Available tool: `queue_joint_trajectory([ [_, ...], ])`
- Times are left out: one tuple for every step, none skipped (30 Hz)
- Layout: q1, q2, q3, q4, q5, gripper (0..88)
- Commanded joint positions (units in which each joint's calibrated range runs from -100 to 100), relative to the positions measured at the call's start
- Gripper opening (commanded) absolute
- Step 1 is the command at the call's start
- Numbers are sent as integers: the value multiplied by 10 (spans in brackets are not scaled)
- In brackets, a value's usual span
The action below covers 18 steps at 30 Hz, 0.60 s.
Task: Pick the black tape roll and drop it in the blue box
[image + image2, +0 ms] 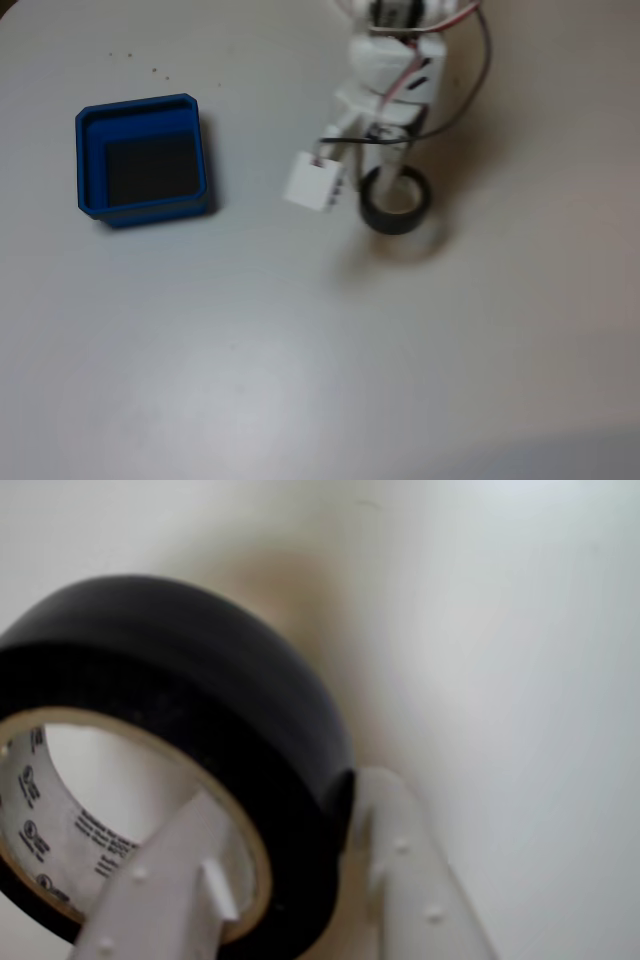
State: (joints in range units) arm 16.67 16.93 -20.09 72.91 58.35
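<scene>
Fingers (290,880) were seen straddling the wall of the black tape roll (200,700) in the wrist view: one finger (160,890) inside the pale core, the other (410,880) outside against the black band. The gap was narrowed to roughly wall thickness, so the roll appeared pinched. A wall grip was likely chosen because the full ring was too wide to span.

Left to right in the fixed view: the blue box (90,170) was sat on the desk (300,380) at the left, dark floor showing, nothing in it. Well apart to its right, the fingers (385,185) were pointed down into the roll (396,205), with the arm above at the top edge. The roll was held a little tilted, hole up, off the desk; its shadow was set apart from it.

Stage judged: roll gripped and lifted, carry to the box not yet done. A rim pinch could let the roll swing or slip in transit.
</scene>
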Motion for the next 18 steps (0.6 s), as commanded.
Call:
queue_joint_trajectory([
  [81, -45, -43, 4, 4, 14],
  [102, -45, -43, 4, 5, 14],
  [123, -45, -43, 3, 6, 14],
  [142, -45, -43, 3, 6, 14],
  [161, -45, -43, 3, 6, 14],
  [179, -45, -43, 2, 6, 14],
  [194, -45, -43, 0, 6, 14],
  [209, -44, -43, -1, 6, 14],
  [223, -44, -44, -3, 6, 14],
  [236, -45, -47, -3, 6, 14],
  [249, -44, -52, -3, 6, 14],
  [259, -43, -58, -3, 6, 14],
  [269, -42, -62, -3, 6, 14],
  [277, -42, -65, -4, 6, 14],
  [286, -41, -65, -4, 6, 14],
  [294, -41, -65, -5, 6, 14],
  [301, -41, -66, -5, 6, 14],
  [307, -41, -66, -5, 6, 14],
])
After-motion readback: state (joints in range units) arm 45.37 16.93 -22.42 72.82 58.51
